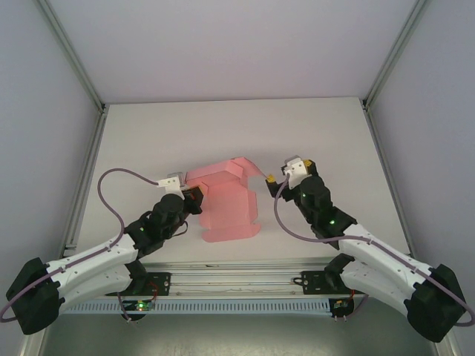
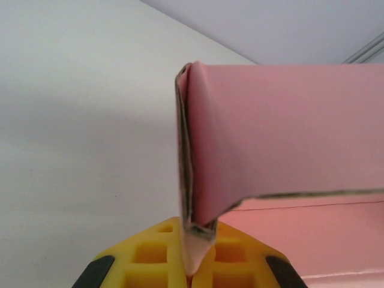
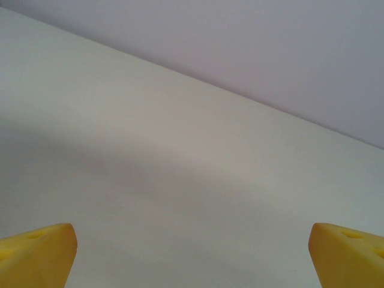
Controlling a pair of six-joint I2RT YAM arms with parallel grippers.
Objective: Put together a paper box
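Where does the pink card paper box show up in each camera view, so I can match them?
Top external: pink thin-card paper box, partly folded, at table centre, left corner at the left hand.
Left wrist: the paper box stands centre to right, lower edge pinched in the shut left hand.
Right wrist: white table beyond the open right hand.
Shared landmark: the white table.

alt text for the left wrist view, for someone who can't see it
Close up, the left arm's yellow jaws are shut on a folded edge of the pink paper box, one flap standing upright above them and bending off to the right. Behind lies the pale table and a grey wall.
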